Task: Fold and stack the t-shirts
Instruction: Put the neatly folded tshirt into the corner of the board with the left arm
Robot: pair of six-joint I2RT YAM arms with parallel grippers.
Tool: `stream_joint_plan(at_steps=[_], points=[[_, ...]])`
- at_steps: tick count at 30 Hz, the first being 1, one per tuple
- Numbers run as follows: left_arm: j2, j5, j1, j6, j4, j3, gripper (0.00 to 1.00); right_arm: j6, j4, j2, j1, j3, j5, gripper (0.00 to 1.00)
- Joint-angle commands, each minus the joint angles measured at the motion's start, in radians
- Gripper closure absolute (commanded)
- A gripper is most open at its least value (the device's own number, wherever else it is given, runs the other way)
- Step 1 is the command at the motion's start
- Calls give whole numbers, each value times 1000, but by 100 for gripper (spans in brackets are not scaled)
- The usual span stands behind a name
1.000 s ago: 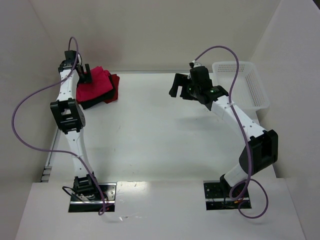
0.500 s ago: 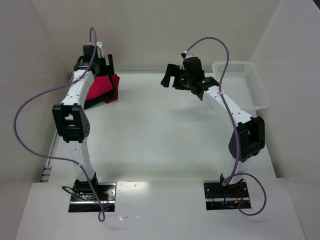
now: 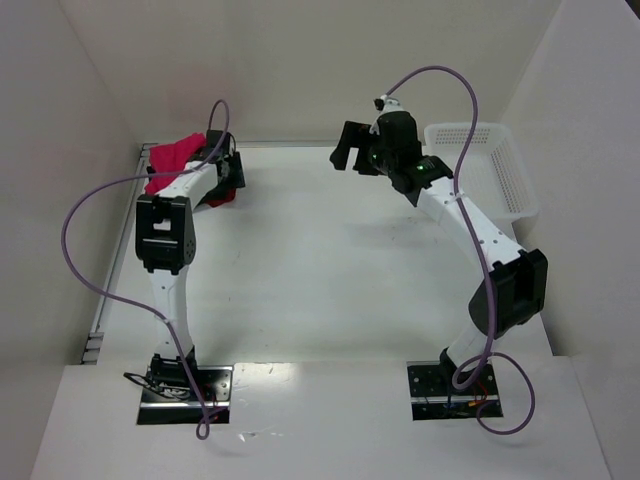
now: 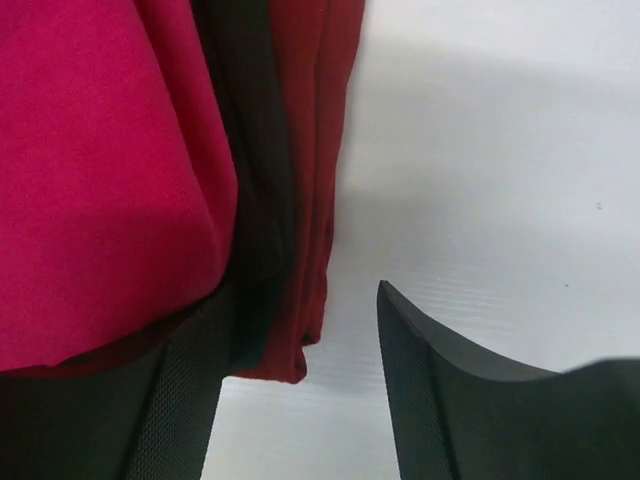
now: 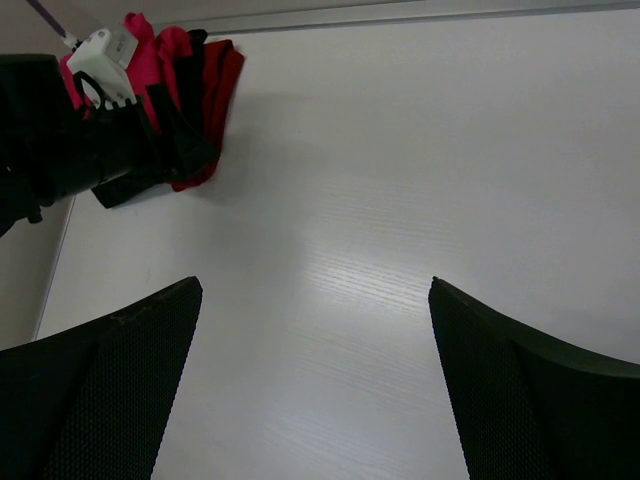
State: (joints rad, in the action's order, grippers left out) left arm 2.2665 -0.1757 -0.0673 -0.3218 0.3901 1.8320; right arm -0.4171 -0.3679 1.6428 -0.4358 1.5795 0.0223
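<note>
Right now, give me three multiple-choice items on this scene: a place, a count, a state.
1. Where on the table is the shirt pile?
A. centre
B. far left corner
C. near edge
2. How many shirt colours show in the left wrist view?
A. one
B. two
C. three
3. The right gripper is:
A. open and empty
B. shut on a shirt
C. shut on nothing
1 B: it lies by the far left walls.
2 C: pink shirt, black shirt, dark red shirt.
3 A: fingers wide apart, nothing between them.
</note>
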Motion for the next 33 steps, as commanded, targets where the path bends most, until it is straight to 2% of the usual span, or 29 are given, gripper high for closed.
stream_joint_plan(at_steps=[1,4,5,10,13,15,17,18,20,21,22,26,33], points=[[-90,25,0,-19,-76,-13,34,21,17,-44,5,-15,-28,0],[-163,85,-9,-16,-89,-42,34,21,26,-44,5,-24,-28,0],[-207,135,-9,-16,-89,-51,24,21,35,-44,5,-24,-28,0],[-308,219,1,-25,-90,-8,12,12,53,-34,5,-24,-9,0],[-317,188,38,-14,-88,6,11,3,64,-34,5,-44,-9,0],[-300,95,53,-14,-77,-4,11,3,64,-44,5,-44,-9,0],[-266,32,81,-2,-68,-4,13,3,64,-55,5,-55,-9,0],[-266,13,92,-2,-68,-19,19,12,64,-55,5,-65,-9,0],[-239,-11,110,-2,-94,-60,25,12,64,-66,5,-65,-30,0],[-239,-11,110,-2,-109,-79,30,12,64,-78,5,-75,-30,0],[-230,-11,119,-2,-135,-95,39,12,54,-78,5,-75,-39,0],[-188,36,119,-14,-189,-135,56,21,53,-87,5,-85,-39,0],[-111,110,101,-40,-209,-97,57,21,43,-87,5,-85,-48,0]])
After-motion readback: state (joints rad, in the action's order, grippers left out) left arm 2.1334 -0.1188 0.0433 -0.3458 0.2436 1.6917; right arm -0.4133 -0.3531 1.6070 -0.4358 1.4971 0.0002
